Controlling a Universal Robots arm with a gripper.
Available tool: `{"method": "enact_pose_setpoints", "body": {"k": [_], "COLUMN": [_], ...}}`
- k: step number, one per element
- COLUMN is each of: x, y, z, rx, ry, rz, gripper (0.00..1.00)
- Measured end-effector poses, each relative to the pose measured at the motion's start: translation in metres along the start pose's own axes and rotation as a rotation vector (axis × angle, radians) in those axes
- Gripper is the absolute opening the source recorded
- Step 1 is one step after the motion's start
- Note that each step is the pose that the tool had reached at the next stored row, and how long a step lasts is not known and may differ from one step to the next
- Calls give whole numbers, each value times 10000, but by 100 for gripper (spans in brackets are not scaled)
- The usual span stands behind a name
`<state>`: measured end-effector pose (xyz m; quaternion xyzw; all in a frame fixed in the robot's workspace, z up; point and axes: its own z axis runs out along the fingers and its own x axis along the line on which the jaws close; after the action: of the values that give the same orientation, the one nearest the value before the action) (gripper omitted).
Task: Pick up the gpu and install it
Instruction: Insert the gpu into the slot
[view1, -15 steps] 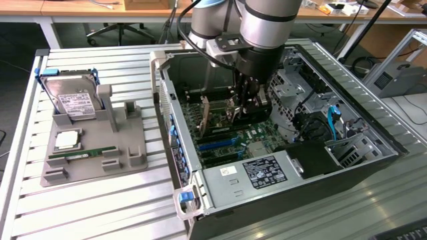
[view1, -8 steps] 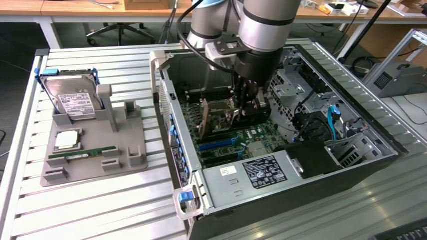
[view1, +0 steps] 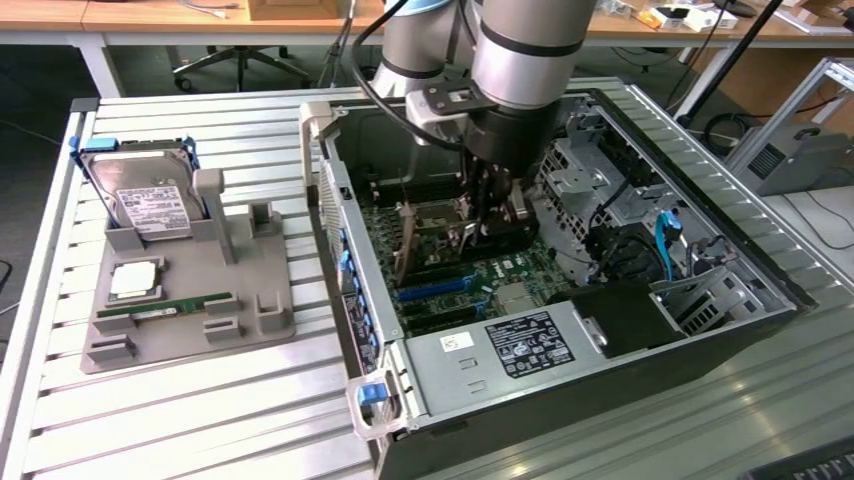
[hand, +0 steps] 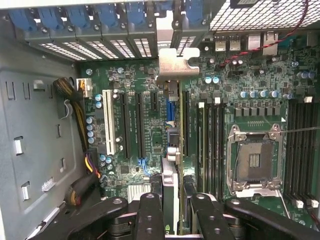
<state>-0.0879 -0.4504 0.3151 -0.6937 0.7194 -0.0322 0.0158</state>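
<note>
I had the gpu (hand: 170, 195) clamped edge-on between my fingers (hand: 172, 212), already lifted off the desk (view1: 200, 400) and carried inside the open computer case (view1: 747, 250). It hung just above the motherboard (hand: 150, 100), over its expansion slots, and I judged it not yet seated. From the wrist it looked like a thin upright card, its silver metal bracket (hand: 177, 62) reaching toward the case's rear slot openings.

The gpu (hand: 171, 165) shows edge-on only, its lower end hidden between the gripper's (hand: 172, 210) fingers (hand: 150, 215).
</note>
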Motion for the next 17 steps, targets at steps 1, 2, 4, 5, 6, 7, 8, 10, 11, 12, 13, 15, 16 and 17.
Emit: {"method": "enact_pose_setpoints", "body": {"k": [1,2,4,5,6,7,8,10,11,12,13,15,16,17], "x": [0,0,0,1,0,0,1,2,2,3,4,5,5,6], "y": [5,10,18,20,22,23,25,29,30,34,36,40,42,43], "z": [5,9,20,26,33,38,43,51,54,59,64,74,79,83], "rx": [0,1,1,2,1,2,1,2,2,2,2,3,3,3], "ry": [16,30,55,57,60,61,64,66,67,71,74,79,85,89], "rz": [-1,-2,-4,-4,-5,-4,-5,-5,-5,-5,-6,-6,-8,-9], "gripper": [27,27,27,27,27,27,27,27,27,27,27,27,27,27]}}
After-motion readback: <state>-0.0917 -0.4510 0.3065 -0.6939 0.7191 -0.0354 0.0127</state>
